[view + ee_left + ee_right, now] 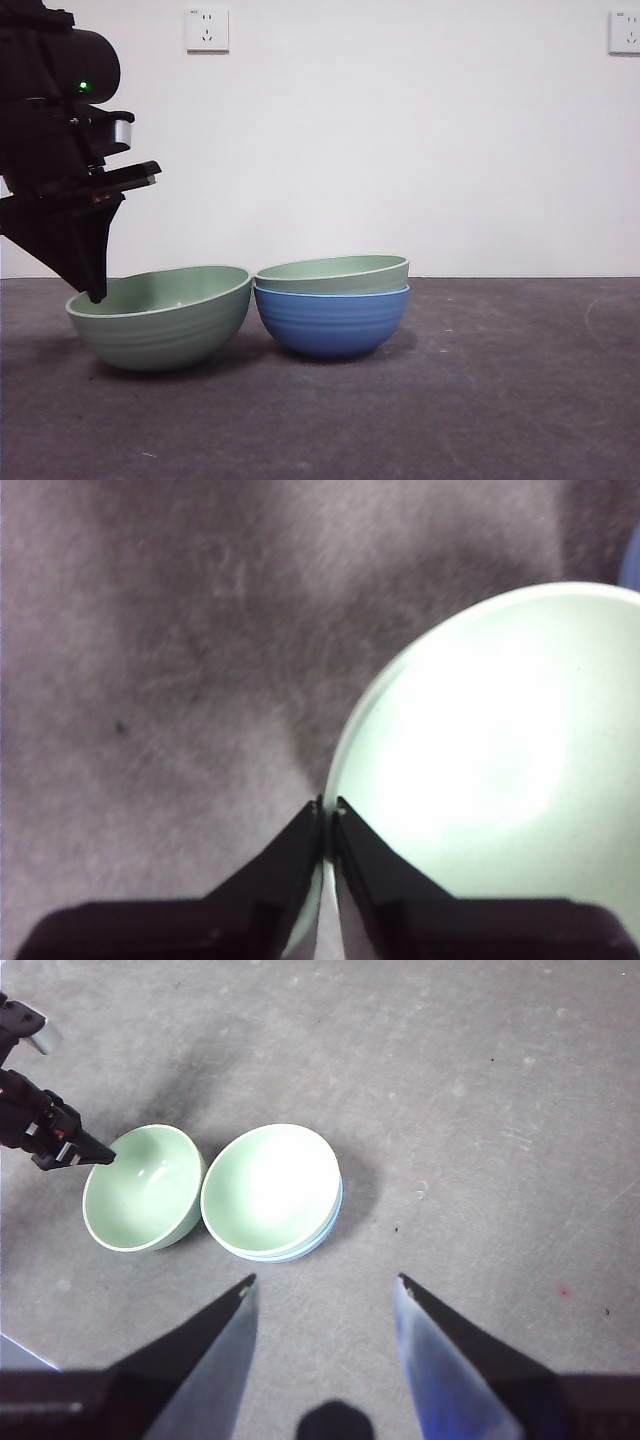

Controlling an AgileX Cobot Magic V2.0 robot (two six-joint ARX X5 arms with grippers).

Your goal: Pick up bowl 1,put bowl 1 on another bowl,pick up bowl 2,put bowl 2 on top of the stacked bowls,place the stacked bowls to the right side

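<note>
dark grey table (500, 400) | white wall (400, 150) | left tool (328, 815) pinching bowl 2 (160, 315) rim | right tool (325, 1285) open, empty

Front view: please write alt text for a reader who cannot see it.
The left pincer grips the outer rim of a tilted pale green bowl on a dark table. Right beside it, another pale green bowl sits nested in a blue bowl.

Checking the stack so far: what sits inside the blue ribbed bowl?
A pale green bowl is nested in the blue ribbed bowl, its rim showing above the blue rim. The blue bowl's inside is covered.
</note>
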